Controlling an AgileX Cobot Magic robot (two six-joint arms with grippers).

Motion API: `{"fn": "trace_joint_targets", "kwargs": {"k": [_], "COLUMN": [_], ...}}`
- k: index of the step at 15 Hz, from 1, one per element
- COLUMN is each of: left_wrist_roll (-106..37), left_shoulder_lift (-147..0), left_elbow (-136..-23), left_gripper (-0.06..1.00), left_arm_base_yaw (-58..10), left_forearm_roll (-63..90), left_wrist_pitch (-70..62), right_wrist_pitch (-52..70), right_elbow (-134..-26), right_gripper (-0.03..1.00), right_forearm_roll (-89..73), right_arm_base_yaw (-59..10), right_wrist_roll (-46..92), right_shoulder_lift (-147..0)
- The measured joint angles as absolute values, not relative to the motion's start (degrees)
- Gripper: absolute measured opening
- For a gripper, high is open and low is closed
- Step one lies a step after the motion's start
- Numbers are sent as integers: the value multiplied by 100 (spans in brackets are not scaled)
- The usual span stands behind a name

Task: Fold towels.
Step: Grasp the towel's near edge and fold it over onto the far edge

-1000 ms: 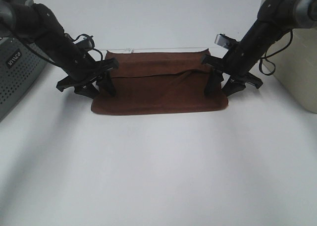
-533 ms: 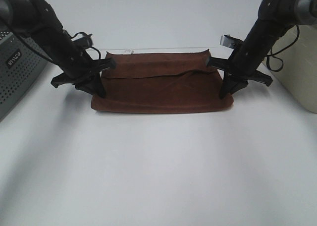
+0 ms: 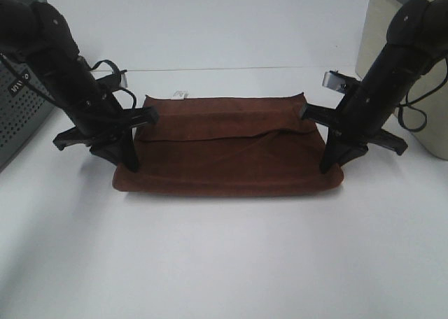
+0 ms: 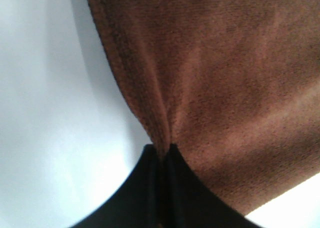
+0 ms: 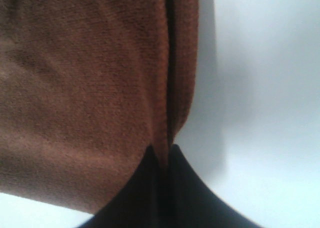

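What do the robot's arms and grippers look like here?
The left arm and right arm are matte black with thick, rounded links. The left gripper and right gripper are also black, each a flat crossbar carrying wedge-shaped fingers that taper to narrow tips. Thin black cables loop beside the arms. A small silvery-grey block sits near the right wrist. No markings are legible.

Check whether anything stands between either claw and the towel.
Nothing visible does. The left claw is shut on the towel at its left end and the right claw on its right end; both wrist views show cloth pinched directly at the tips.
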State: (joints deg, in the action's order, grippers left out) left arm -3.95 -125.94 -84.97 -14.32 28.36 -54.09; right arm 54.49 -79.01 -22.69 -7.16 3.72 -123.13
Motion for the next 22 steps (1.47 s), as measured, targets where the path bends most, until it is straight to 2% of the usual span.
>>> {"fn": "trace_joint_targets", "kwargs": {"k": [2, 6, 15, 22], "left_wrist_roll": [-395, -241, 218, 773], "left_shoulder_lift": [-12324, -11981, -12084, -13046], "left_elbow": [-7947, -7872, -9013, -9626], "left_gripper": [1, 1, 1, 1], "left_arm_base_yaw": [-1461, -1450, -1364, -1364], "left_forearm_roll": [2790, 2429, 2366, 2412], "left_wrist_pitch": [-5265, -5208, -4217, -3088], "right_wrist_pitch": [5265, 5031, 4996, 4320], "right_elbow": [-7454, -7403, -9293, -9906], "right_gripper": [0, 0, 0, 0], "right_forearm_roll": [-2292, -2320, -2154, -2126], "right_arm_base_yaw": [-882, -928, -773, -728], "right_wrist_roll": [435, 458, 407, 413], "right_shoulder_lift": [-12233, -12061, -12095, -13189]}}
